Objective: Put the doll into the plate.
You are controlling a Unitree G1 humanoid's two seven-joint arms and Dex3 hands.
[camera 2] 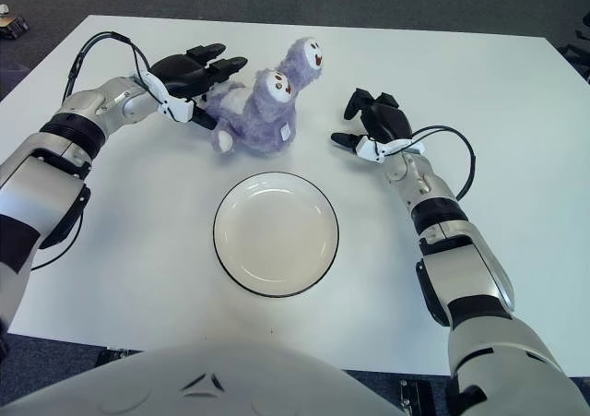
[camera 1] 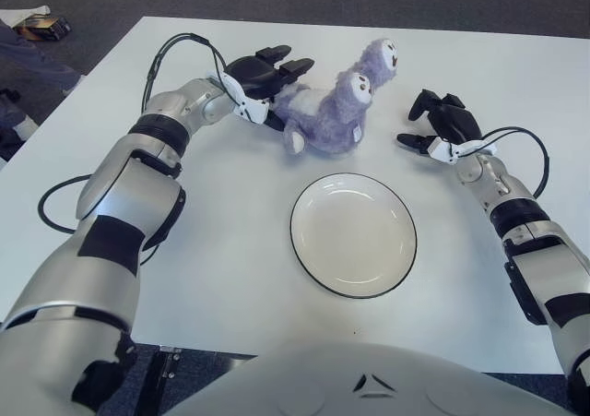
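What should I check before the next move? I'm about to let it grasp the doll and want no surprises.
1. Doll within reach of the left hand: ok, the hand is at the doll's left side, fingers spread over it.
2. Firm grasp on the doll: not ok, the fingers are not closed around it.
3. Plate empty and ready: ok, nothing lies in it.
4. Path from doll to plate: ok, only bare table between them; the plate sits just in front of the doll.
5. Right hand out of the way: ok, it shows to the right of the doll, apart from it.
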